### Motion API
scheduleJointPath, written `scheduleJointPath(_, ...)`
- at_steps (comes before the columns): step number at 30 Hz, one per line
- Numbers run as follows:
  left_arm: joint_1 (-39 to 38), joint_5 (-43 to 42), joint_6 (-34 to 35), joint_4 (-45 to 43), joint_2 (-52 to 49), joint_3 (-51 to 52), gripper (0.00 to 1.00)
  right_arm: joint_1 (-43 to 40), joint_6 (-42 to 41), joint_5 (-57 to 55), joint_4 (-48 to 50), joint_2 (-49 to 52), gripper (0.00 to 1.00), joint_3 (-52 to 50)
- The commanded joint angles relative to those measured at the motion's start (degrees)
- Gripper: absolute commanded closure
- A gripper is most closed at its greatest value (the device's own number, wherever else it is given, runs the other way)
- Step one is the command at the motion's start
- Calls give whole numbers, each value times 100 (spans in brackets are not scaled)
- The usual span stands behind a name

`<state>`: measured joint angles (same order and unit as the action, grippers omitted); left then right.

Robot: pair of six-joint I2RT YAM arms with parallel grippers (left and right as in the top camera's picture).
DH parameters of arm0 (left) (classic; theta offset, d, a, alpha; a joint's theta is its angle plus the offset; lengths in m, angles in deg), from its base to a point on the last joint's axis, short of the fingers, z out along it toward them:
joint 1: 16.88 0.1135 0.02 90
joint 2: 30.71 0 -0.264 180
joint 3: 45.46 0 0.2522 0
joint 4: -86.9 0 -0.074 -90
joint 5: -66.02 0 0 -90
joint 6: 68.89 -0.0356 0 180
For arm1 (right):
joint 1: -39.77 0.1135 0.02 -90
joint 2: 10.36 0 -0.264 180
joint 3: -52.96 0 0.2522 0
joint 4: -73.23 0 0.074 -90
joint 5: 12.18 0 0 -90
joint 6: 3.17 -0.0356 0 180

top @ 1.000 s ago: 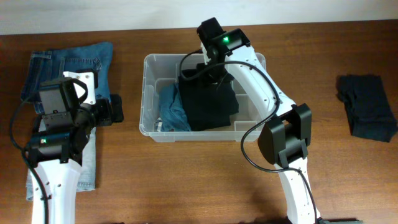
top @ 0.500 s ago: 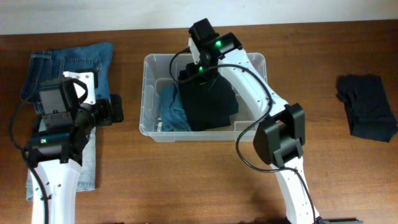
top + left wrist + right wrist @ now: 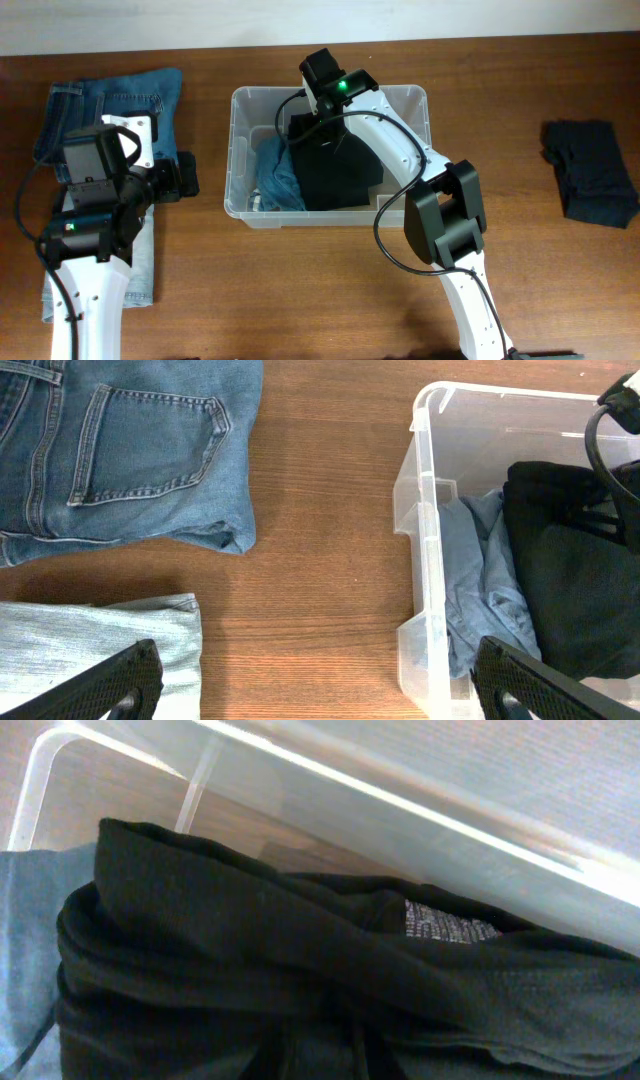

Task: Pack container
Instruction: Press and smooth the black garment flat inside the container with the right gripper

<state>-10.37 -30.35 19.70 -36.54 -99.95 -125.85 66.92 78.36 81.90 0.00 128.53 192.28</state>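
By the container (image 3: 268, 92) back wall, right end effector (image 3: 321, 113), grip indiscernible; left end effector (image 3: 188, 176), jaws apart.

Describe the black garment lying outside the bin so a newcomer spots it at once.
In the overhead view, find the clear container in the middle, then look far right. A folded black garment lies alone on the wooden table; the other black garment sits inside the container.
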Motion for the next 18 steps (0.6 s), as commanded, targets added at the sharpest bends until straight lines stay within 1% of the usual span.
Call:
scheduleJointPath(1, 15, 39, 57, -13, -20, 2, 1, 22, -90, -24, -138, 20, 87, -195)
scheduleJointPath(5, 15, 42, 57, -13, -20, 2, 0, 26, -103, -20, -210, -273, 87, -85)
scheduleJointPath(12, 15, 42, 57, -13, -20, 2, 1, 96, -251, -26, -704, -1045, 90, 46)
scheduleJointPath(15, 15, 42, 57, -13, -20, 2, 1, 190, -249, -28, -835, -1060, 91, 31)
scheduleJointPath(18, 15, 42, 57, -13, -20, 2, 1, 328, -251, -31, -750, -1012, 92, -170)
